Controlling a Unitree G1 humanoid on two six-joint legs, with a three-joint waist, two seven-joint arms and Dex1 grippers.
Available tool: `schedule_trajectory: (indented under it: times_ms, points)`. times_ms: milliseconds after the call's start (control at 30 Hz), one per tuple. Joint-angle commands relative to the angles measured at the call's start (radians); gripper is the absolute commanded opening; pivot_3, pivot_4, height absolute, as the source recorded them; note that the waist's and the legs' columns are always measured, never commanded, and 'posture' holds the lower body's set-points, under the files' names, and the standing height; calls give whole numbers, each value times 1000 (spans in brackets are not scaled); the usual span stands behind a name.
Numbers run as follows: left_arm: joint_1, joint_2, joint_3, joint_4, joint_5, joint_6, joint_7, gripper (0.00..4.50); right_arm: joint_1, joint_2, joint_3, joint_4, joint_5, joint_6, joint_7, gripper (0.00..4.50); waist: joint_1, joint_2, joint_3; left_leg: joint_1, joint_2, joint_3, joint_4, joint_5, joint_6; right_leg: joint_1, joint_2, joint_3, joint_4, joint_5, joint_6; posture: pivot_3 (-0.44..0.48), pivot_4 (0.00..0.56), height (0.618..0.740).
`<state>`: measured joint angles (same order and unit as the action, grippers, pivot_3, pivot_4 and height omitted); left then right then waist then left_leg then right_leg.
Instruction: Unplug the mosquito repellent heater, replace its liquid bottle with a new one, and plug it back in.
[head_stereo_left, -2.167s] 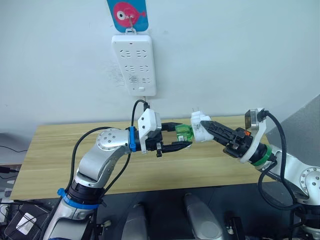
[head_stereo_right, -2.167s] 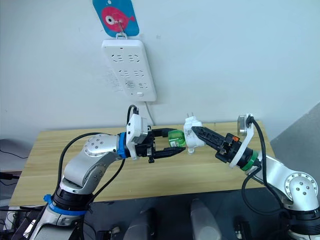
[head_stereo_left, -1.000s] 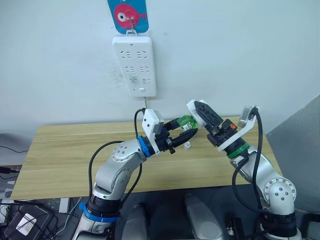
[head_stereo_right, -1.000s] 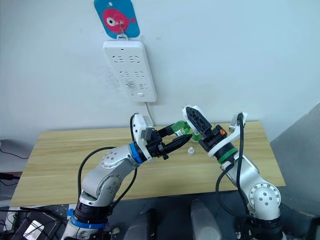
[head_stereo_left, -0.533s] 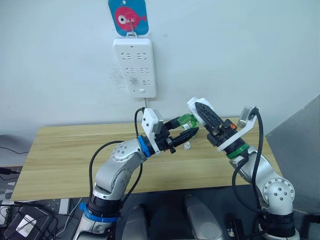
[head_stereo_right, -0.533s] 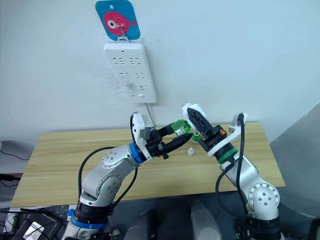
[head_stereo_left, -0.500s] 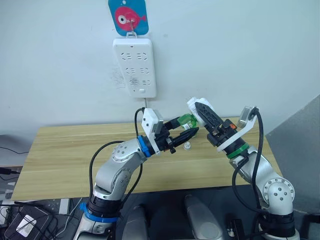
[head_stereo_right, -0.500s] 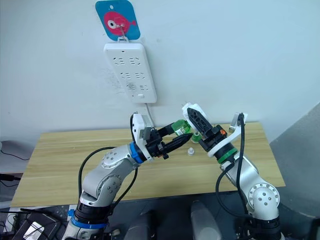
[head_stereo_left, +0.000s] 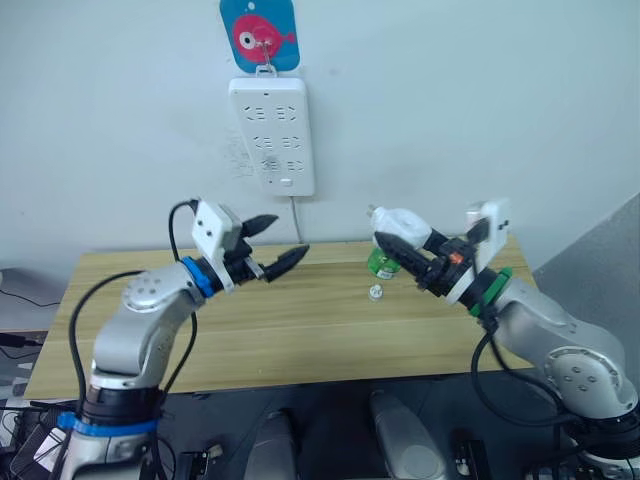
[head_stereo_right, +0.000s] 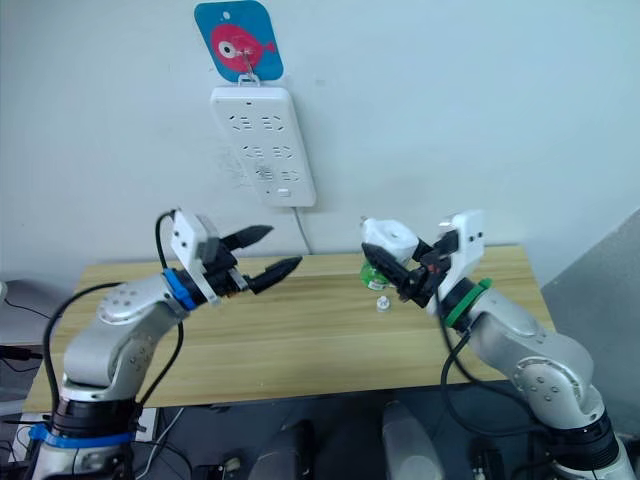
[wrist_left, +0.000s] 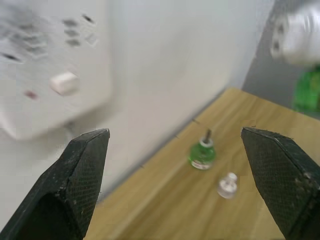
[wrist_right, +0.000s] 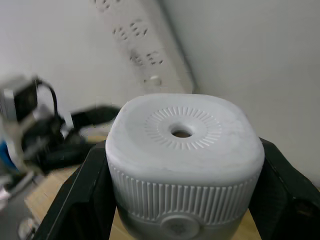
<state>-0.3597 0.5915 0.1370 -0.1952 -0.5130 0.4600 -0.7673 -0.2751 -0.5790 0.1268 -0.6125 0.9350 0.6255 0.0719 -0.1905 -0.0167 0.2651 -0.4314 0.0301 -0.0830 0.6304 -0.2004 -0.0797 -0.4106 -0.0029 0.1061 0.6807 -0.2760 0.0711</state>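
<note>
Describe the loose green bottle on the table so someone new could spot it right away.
On the wooden table below the white wall power strip stands a tiny green bottle. A bare dark wick sticks from its neck, and a small white cap lies loose beside it.

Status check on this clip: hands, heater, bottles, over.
Left hand open, empty. Right hand shut on heater, green bottle fitted beneath. Another bottle and loose cap on table. Path clear.
</note>
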Motion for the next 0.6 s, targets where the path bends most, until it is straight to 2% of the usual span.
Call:
schedule_trajectory:
  times_ms: [33, 233, 600]
  points:
    - [-72, 40, 57, 74, -29, 17, -28, 4469, -23, -17, 35, -47, -171, -47, 58, 3004, 0, 0, 0, 0, 0, 0, 0, 0, 0, 0, 0, 0, 0, 0, 0, -250, 225, 740]
    - [-231, 38, 54, 280, -4, -9, -43, 4469, -27, 36, 36, -42, -250, -44, 114, 3004, -1, 0, 0, 0, 0, -1, 0, 0, 0, 0, 0, -1, 1, 0, 0, -248, 231, 740]
    - [-492, -38, -52, 644, 123, -198, -172, 4469, -29, 94, 14, -59, -288, -5, 159, 3004, -3, 0, 0, 0, 0, -3, 0, 0, 0, 1, 0, -4, 1, 1, -1, -269, 232, 740]
